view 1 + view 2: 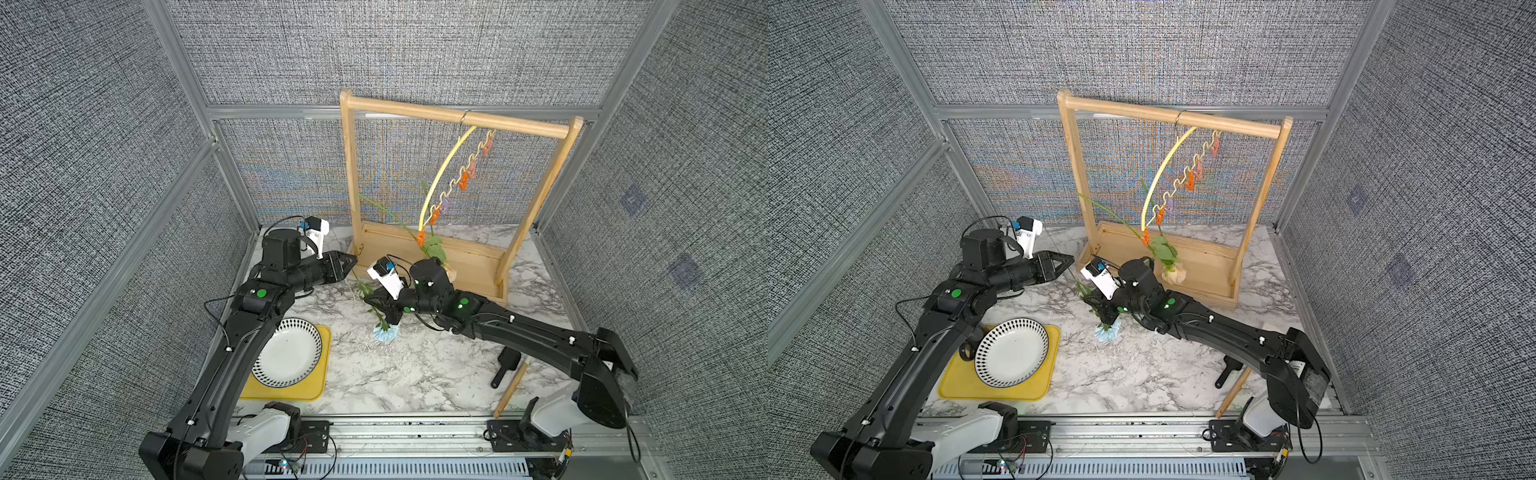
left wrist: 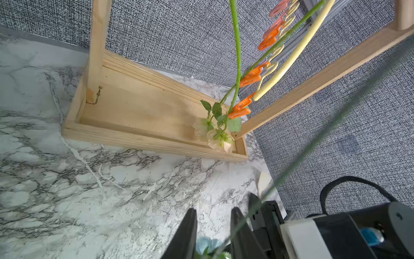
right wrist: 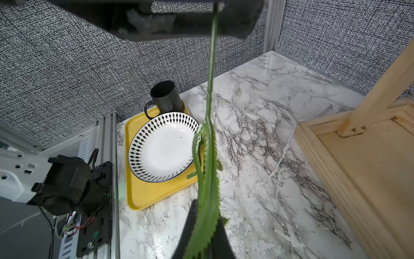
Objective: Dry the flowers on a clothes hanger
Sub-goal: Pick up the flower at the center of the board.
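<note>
Right hand [image 3: 207, 217] pinched tight on the leafy stem of your blue flower [image 1: 385, 333], bloom down by the desk [image 1: 415, 374] | left hand [image 2: 213, 210] partly spread at the stem's far end, you can't confirm contact | two roses [image 2: 216, 136] hang head-down, clipped to the clothes hanger [image 2: 267, 88] on the wooden rack [image 2: 143, 105].

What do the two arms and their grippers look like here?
The left arm and right arm are matte black with white base housings, a round green mark on each, and white wrist cameras. Black cables loop alongside. The left gripper and right gripper have black tapering fingers.
</note>
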Tool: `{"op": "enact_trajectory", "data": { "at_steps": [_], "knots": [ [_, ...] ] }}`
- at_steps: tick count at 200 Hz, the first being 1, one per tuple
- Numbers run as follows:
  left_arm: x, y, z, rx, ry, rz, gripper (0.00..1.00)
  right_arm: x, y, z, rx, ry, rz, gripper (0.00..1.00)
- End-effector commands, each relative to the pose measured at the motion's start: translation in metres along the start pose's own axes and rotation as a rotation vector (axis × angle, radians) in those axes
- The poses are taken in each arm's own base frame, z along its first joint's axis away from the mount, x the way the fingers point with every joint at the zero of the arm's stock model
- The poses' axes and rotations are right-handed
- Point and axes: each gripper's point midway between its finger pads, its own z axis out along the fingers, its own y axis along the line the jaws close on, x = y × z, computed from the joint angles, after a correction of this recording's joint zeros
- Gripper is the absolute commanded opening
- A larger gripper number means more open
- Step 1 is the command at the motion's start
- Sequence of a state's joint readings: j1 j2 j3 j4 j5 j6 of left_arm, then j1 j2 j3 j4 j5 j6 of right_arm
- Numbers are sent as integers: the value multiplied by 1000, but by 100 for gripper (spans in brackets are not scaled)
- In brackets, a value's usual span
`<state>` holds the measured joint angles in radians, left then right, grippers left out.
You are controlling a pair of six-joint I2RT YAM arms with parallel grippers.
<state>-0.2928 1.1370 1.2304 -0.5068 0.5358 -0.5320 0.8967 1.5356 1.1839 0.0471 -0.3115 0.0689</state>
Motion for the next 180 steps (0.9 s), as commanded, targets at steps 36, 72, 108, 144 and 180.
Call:
{"op": "enact_trajectory", "data": {
  "at_steps": [36,72,108,144,180],
  "knots": [
    [4,-4,3,36,26,-12,25,0,-5,-3,31,-11,0,0],
    [6,-3,3,36,30,-17,25,0,-8,-4,48,-13,6,0],
    [7,-3,5,43,41,-24,23,1,-10,-4,62,-11,13,0],
    [6,-1,12,46,48,-36,2,1,-10,-3,62,-8,9,0],
    [4,-3,18,69,70,-17,2,0,-12,-4,76,-11,16,18]
  ]
}}
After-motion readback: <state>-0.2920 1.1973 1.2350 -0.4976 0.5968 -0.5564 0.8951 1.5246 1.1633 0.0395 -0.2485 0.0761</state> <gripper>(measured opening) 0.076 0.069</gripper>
